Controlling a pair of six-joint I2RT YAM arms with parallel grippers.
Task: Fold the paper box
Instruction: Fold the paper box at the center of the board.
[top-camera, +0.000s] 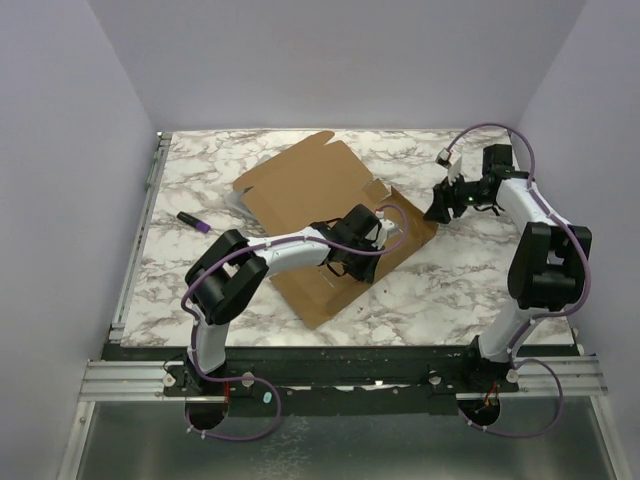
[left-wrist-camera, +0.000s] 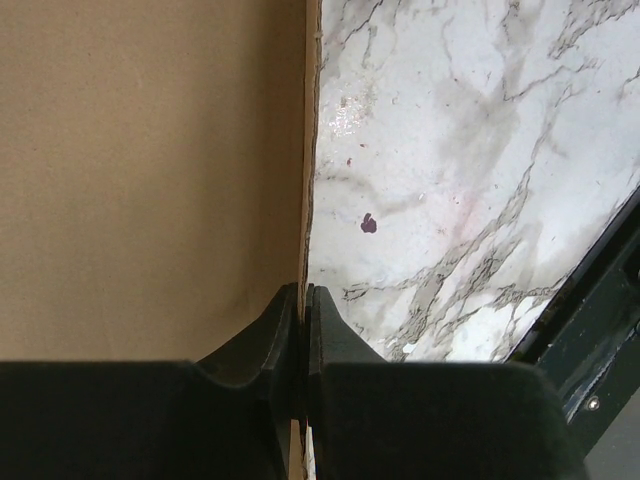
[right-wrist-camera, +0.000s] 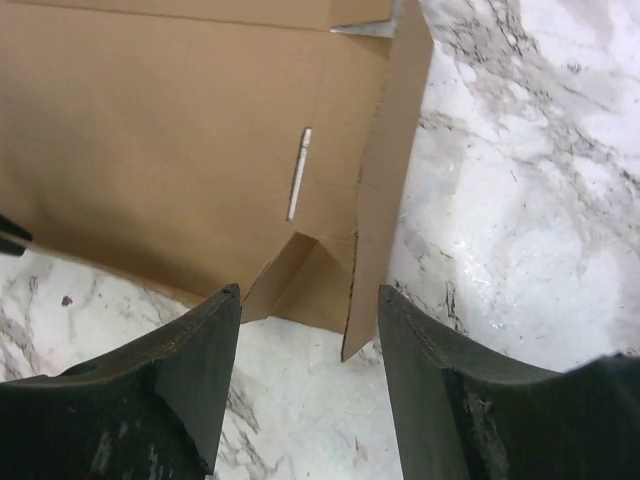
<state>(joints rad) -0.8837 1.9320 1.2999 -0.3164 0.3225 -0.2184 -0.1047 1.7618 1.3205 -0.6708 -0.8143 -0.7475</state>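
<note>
The paper box (top-camera: 300, 190) is a brown cardboard sheet lying mostly flat on the middle of the marble table. My left gripper (top-camera: 368, 243) sits over its front right part. In the left wrist view the left gripper (left-wrist-camera: 304, 300) is shut on a thin upturned edge of the paper box (left-wrist-camera: 150, 180). My right gripper (top-camera: 438, 208) hovers just off the sheet's right corner. In the right wrist view the right gripper (right-wrist-camera: 308, 295) is open and holds nothing. It faces a raised side flap (right-wrist-camera: 385, 170) and a small folded tab (right-wrist-camera: 300, 275) of the paper box (right-wrist-camera: 160, 130).
A purple marker (top-camera: 193, 222) lies on the marble table (top-camera: 450, 290) left of the sheet. A metal rail (top-camera: 140, 230) runs along the left side. The black front frame (left-wrist-camera: 600, 300) lies close to the left gripper. Grey walls enclose the table.
</note>
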